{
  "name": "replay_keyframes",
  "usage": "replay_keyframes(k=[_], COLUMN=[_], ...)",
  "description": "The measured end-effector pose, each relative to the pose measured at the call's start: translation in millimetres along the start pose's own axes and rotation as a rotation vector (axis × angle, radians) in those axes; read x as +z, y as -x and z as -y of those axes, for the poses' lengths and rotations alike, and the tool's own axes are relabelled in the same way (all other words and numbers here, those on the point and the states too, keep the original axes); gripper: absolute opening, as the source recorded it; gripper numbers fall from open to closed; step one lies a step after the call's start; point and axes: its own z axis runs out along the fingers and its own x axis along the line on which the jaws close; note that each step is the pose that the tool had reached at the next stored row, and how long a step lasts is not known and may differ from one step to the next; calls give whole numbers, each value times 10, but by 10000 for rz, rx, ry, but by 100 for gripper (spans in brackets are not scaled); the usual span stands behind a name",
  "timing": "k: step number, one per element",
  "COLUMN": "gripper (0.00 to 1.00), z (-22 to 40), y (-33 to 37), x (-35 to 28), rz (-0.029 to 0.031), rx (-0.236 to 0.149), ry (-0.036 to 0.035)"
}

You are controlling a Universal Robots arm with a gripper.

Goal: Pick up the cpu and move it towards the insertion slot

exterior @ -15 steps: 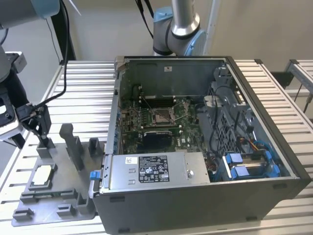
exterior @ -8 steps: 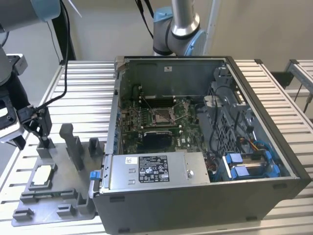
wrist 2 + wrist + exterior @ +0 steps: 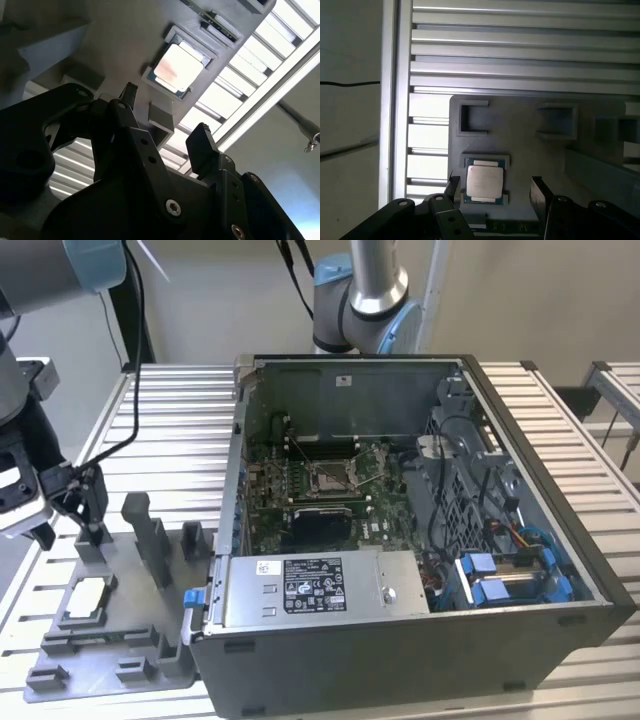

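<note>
Cpu [image 3: 484, 182] lies flat in its pocket of the grey tray [image 3: 520, 130]; we see our gripper [image 3: 493, 184] over it, fingers [image 3: 538, 192] spread wide and empty, well apart from the slot [image 3: 330, 478] inside the case [image 3: 400, 640]

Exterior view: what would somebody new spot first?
The big open computer case fills the middle, its green board and insertion slot showing inside. On the exterior view's left, the cpu lies in a grey tray, with the open black pincer hovering above the tray.
</note>
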Motion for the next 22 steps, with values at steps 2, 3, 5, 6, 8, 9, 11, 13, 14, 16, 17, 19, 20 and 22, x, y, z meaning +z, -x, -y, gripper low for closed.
replay_keyframes(k=[2,3,5,6,8,9,11,13,14,16,17,19,20,22], gripper=[100,100,100,100,100,100,100,100,100,100,100,100,100,100], z=[0,1,1,2,4,5,5,6,6,7,7,8,8,8], y=[-4,-7,-20,-27,-35,-38,-42,-44,-45,-46,-47,-49,-49,-50], x=[22,34,56,67,87,98,118,137,146,165,174,192,200,216], rz=[0,-2,-4,-3,-2,-3,-3,-3,-3,-3,-3,-4,-4,-4], rx=[1,1,2,2,0,0,1,1,1,1,1,1,1,1], ry=[1,0,0,0,0,0,1,1,0,0,0,0,0,0])
